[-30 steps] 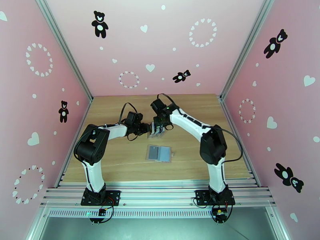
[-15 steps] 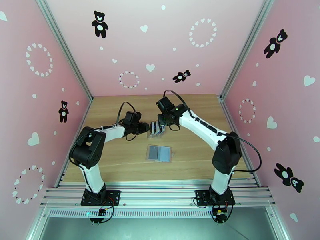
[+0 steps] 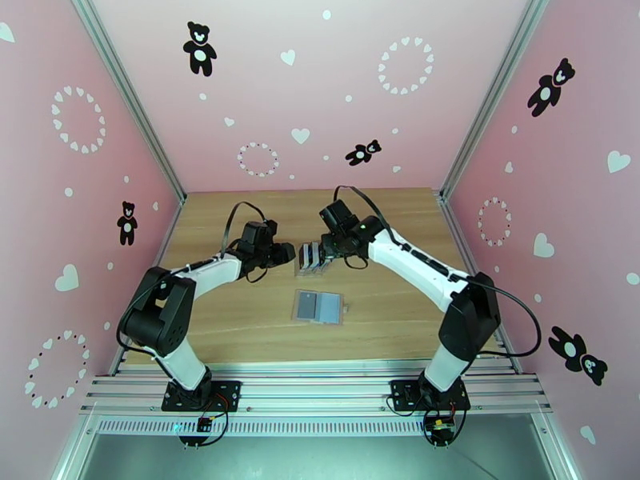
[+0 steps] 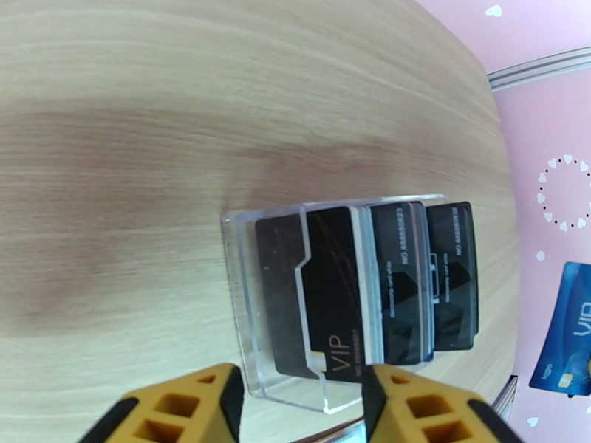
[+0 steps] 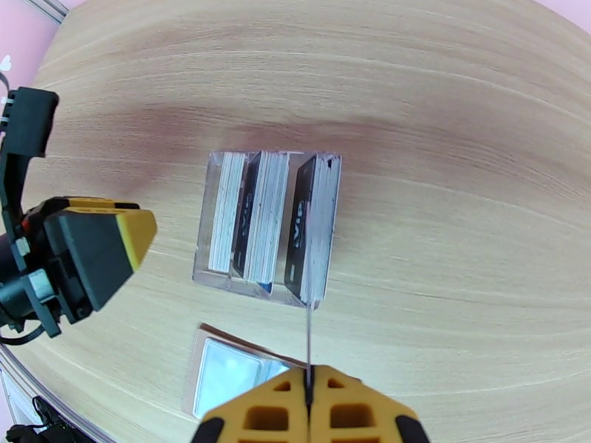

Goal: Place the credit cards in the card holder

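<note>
Right claw (image 5: 308, 376) clamped on credit card (image 4: 567, 326), left claw (image 4: 295, 387) apart, clear stand (image 4: 240, 304) holding cards (image 4: 332, 289), card holder (image 3: 318, 306) open

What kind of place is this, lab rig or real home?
Probably a lab test cell: pink bear-and-heart walls on aluminium framing, a wooden tabletop, left arm and right arm bolted at its near edge.
</note>
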Motion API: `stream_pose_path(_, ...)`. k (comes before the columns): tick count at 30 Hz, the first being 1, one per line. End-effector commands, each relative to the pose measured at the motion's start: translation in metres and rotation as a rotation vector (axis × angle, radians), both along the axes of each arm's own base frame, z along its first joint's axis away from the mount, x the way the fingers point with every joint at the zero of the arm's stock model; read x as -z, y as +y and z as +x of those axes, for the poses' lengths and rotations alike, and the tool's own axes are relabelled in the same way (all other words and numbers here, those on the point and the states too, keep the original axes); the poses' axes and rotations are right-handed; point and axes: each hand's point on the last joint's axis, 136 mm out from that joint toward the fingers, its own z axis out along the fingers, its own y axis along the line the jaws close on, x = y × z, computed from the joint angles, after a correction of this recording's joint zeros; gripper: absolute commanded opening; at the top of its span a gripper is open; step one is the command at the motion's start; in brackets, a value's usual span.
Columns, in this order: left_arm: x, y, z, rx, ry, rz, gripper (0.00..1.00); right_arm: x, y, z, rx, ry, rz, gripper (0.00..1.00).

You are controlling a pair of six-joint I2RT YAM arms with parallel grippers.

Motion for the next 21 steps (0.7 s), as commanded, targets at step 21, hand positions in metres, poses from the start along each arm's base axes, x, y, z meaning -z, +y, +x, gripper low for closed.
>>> stream_pose_path(21, -0.002, -0.01, -0.03, 0.051, -0.053, 0.124, 0.61, 0.035, 0.001, -0.062, 0.004, 0.007, 0.462, 0.03)
